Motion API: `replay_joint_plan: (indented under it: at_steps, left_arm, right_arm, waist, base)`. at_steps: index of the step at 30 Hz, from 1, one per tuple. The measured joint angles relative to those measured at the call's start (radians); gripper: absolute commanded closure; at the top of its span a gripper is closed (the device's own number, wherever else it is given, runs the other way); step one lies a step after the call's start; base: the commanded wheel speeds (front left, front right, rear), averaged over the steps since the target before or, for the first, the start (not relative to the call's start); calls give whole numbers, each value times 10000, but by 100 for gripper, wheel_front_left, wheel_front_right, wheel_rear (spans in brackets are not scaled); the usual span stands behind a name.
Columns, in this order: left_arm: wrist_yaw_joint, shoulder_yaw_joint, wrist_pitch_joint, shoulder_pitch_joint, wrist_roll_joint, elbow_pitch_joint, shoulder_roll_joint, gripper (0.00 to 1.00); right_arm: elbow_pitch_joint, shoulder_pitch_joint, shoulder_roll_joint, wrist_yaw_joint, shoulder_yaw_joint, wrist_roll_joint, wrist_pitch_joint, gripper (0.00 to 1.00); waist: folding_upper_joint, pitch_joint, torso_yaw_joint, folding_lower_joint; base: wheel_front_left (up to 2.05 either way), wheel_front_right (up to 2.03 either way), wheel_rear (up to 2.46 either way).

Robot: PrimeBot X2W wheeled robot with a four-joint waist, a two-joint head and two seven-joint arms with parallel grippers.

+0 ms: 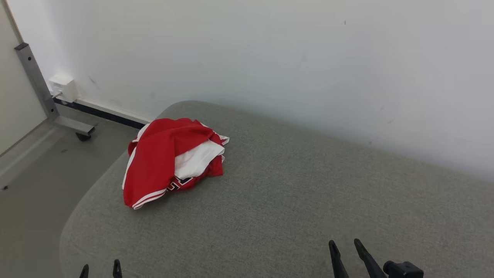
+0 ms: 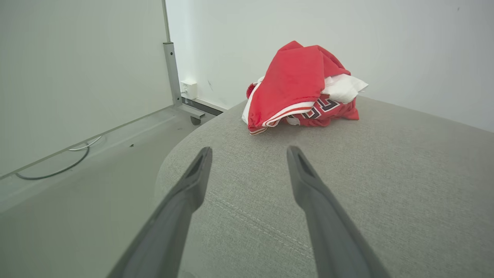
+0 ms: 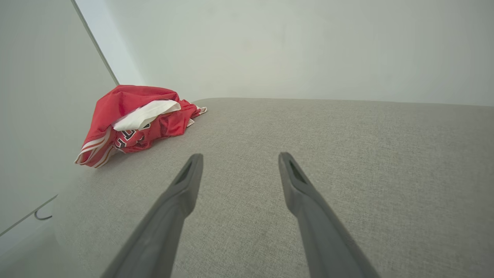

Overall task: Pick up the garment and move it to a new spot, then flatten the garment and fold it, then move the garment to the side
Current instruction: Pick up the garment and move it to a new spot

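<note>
A crumpled red garment point(image 1: 166, 162) with white trim and a white inner layer lies heaped at the far left of the grey cushioned surface point(image 1: 293, 193), near its rounded corner. The same heap point(image 2: 301, 85) sits ahead in the left wrist view, beyond my left gripper point(image 2: 249, 152), which is open and holds nothing. My left gripper point(image 1: 100, 267) peeks up at the bottom edge of the head view, well short of the garment. In the right wrist view the garment point(image 3: 135, 119) lies far to the left of my open, unladen right gripper point(image 3: 238, 157). My right gripper point(image 1: 345, 244) stands low at the right.
A white wall point(image 1: 293, 58) runs behind the surface. To the left the surface drops to a grey floor point(image 1: 38, 185), where a metal post on a caster point(image 1: 83, 136) and a white wall box point(image 1: 63, 87) stand. A cable point(image 2: 58, 166) lies on the floor.
</note>
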Motion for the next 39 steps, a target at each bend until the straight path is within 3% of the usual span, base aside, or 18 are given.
replay_joint_plan:
  at_steps: [15, 22, 30, 39]
  left_arm:
    - [111, 318, 0, 153, -119, -458, -144, 0]
    - [-180, 50, 165, -918, -334, 449, -128, 0]
    - [-405, -213, 2299, -3812, -980, 2121, 69, 0]
    - [-374, 313, 3912, -6075, -1893, 3478, 508, 0]
  right_arm:
    - [420, -749, 2, 0, 504, 107, -13, 0]
    - [353, -563, 2, 0, 334, 96, -15, 0]
    - [211, -116, -2, 0, 242, -186, -27, 0]
    - [-522, -177, -334, 0, 633, -637, 610, 0]
  waist:
    - [1, 552, 576, 1]
    - [0, 533, 546, 0]
    - [1, 475, 419, 0]
    - [0, 698, -306, 0]
  base:
    - [0, 0, 0]
    - [0, 0, 0]
    - [0, 0, 0]
    - [0, 0, 0]
